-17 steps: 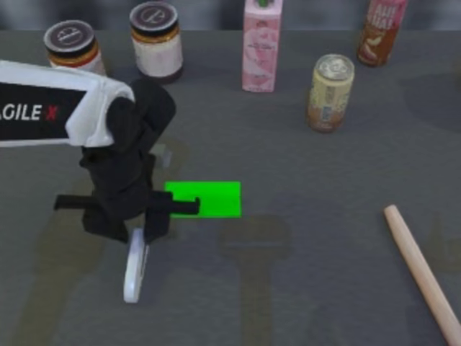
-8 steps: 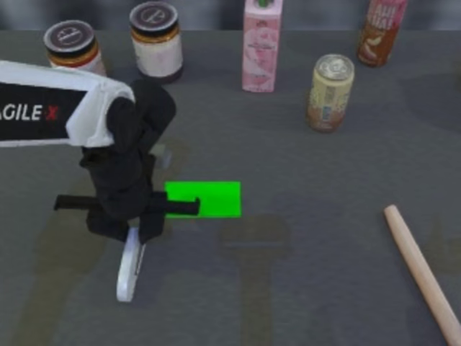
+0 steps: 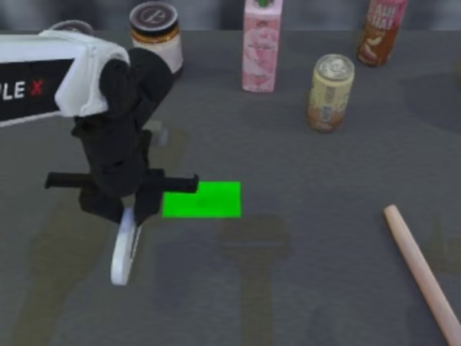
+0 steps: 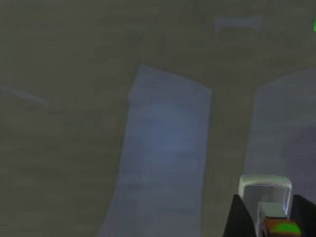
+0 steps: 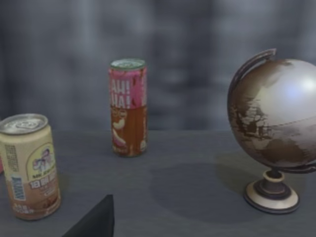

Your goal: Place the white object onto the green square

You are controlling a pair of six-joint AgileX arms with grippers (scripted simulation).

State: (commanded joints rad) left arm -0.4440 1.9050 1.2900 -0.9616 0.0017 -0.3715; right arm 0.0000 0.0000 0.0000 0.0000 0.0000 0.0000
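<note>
The white object [image 3: 123,250] is a slim white piece with rounded ends. It hangs from my left gripper [image 3: 130,214], which is shut on its upper end, just left of the green square [image 3: 204,200]. The piece points toward the table's front, beside the square and not over it. In the left wrist view the white object [image 4: 265,187] sits between the two dark fingers of the left gripper [image 4: 266,213]. My right arm is outside the top view; a dark part of the right gripper [image 5: 97,222] shows in its own wrist view.
Two jars [image 3: 154,37] stand at the back left, with a pink carton [image 3: 261,45], a yellow can [image 3: 330,92] and a brown can [image 3: 382,30] along the back. A long tan wooden rod [image 3: 423,272] lies at the front right. A globe [image 5: 274,126] stands near the right arm.
My left arm has drawn back and slightly left with the white object in its grip. More of the green square's left edge now shows.
</note>
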